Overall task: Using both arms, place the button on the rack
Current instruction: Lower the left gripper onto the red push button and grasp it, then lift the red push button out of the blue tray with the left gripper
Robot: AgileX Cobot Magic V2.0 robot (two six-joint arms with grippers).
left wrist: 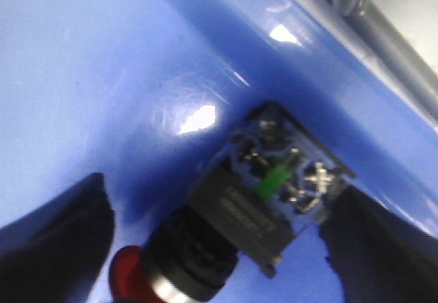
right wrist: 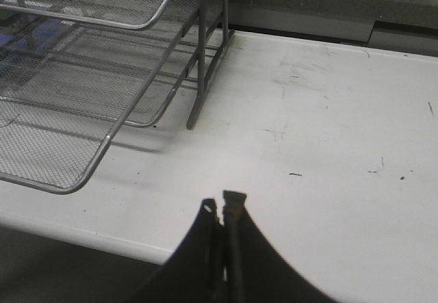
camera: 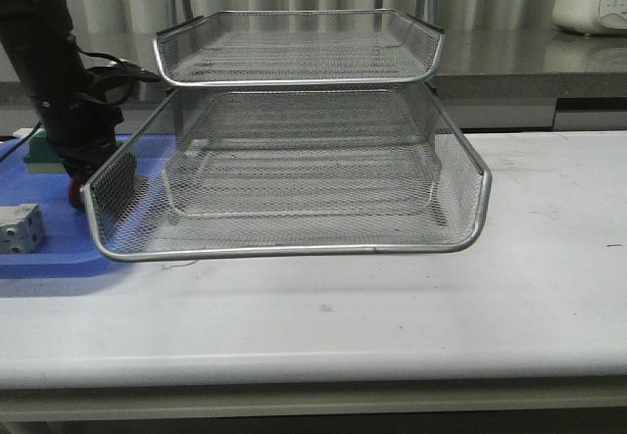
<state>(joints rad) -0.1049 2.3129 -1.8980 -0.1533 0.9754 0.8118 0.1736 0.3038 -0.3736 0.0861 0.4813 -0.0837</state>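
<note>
Left gripper [left wrist: 219,248] fingers apart, straddling the button [left wrist: 233,241] on the blue tray [left wrist: 82,77] — right gripper [right wrist: 222,211] fingers together.

Front view: left gripper [camera: 76,181] mostly behind rack [camera: 294,248] mesh corner; only a red scrap of button [camera: 74,192] shows. Blue tray [camera: 49,253], white-grey block [camera: 20,228] cut by left edge. Green block [camera: 39,155] partly hidden.
</note>
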